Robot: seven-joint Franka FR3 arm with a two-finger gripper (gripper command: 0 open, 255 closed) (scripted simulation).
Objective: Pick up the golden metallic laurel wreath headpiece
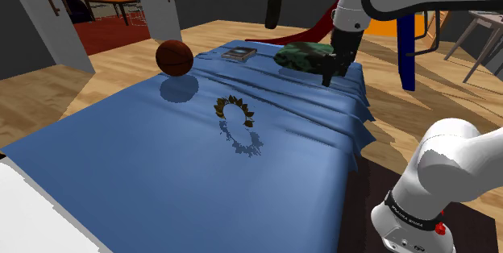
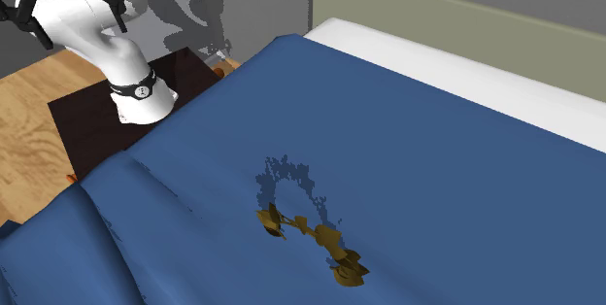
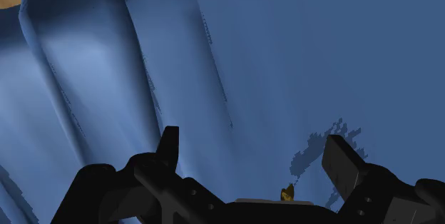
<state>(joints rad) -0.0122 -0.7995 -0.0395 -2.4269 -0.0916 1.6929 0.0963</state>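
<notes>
Shoulder view: my pincer (image 1: 327, 80) hangs released over the bed (image 1: 121, 155). The wreath (image 1: 234, 113) stands on its edge, well apart, toward this view's lower left.

The bed cover (image 1: 161, 163) is a plain deep blue, the laurel wreath headpiece (image 1: 234, 113) has dull gold and brown leaves, and the basketball (image 1: 173, 57) is a dark reddish brown. A bundle (image 1: 302, 55) has a green-and-black camouflage pattern, and the book (image 1: 239, 53) has a blue-grey cover. The arm (image 1: 451, 171) is white with dark joints and its end effector (image 1: 329, 78) all black; the floor (image 1: 89, 90) is honey-coloured wood, and the headboard (image 2: 456, 2) is olive-grey.
</notes>
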